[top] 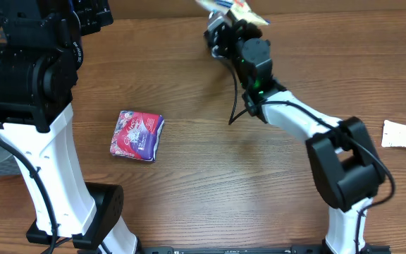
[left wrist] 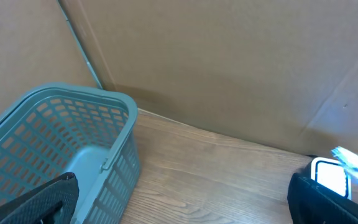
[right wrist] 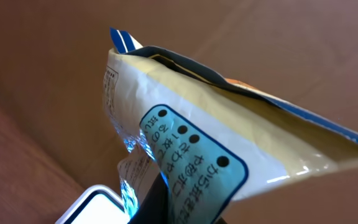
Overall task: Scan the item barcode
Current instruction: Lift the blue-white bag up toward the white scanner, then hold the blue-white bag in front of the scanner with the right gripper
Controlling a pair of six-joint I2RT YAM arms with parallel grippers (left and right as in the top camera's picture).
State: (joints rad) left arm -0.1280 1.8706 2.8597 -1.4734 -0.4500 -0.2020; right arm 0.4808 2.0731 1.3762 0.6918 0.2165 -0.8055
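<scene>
Overhead showed one pink packet [top: 137,135] on the counter [top: 210,183]; my right fingers [right wrist: 161,204] clenched one cream packet [right wrist: 260,149], my left fingers [left wrist: 331,202] stood released near one basket [left wrist: 120,155].

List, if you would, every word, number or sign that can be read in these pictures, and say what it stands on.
On the cream packet, teal panel: dark Japanese characters in columns, too tilted and blurred to quote.
Same packet, fine print at its left edge: too small.
On the pink pouch: print blurred.
No other text shows.
</scene>
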